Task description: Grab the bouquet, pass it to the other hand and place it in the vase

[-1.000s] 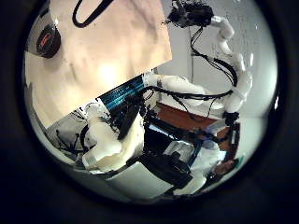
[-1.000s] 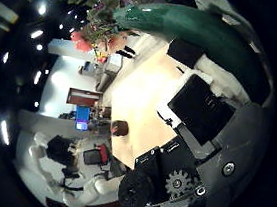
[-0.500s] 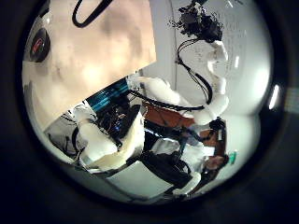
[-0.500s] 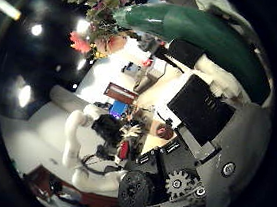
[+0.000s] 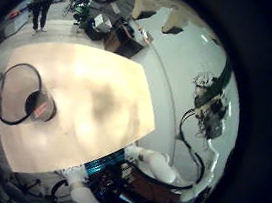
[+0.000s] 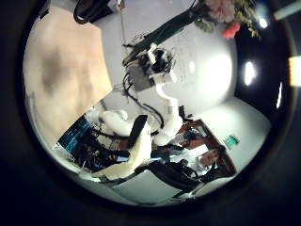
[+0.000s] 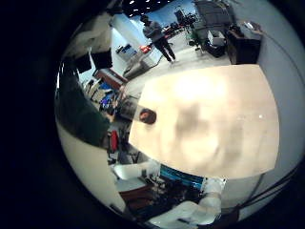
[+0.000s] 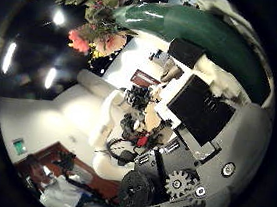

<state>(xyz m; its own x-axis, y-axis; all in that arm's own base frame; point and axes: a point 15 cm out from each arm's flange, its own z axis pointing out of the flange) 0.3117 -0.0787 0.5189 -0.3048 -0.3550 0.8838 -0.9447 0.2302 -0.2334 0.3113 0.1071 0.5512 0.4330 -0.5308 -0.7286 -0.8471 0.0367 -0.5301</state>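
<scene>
My right hand [image 6: 150, 68] is shut on the bouquet's wrapped stem [image 8: 187, 29] and holds it up in the air, away from the table. The flower heads [image 8: 97, 26] stand out past the fingers; they also show in the left thumb side palm view [image 6: 224, 11]. My left hand [image 8: 143, 106] faces the right hand at a distance, its fingers [image 6: 132, 155] relaxed with nothing between them. The small vase [image 5: 40, 104] stands upright on the table [image 5: 93, 86]. It also shows in the right little finger side palm view [image 7: 146, 115], on the table [image 7: 210, 114].
The wrapped stem [image 7: 84, 114] lies close along the right palm in the right little finger side palm view. Room furniture and equipment stand beyond the table's far edge [image 5: 115, 33]. My right hand shows small beside the table [image 5: 212, 101].
Both palm cameras have swung. The right hand with the bouquet now shows larger in the left thumb side view. The left arm has come towards the middle of the right thumb side view.
</scene>
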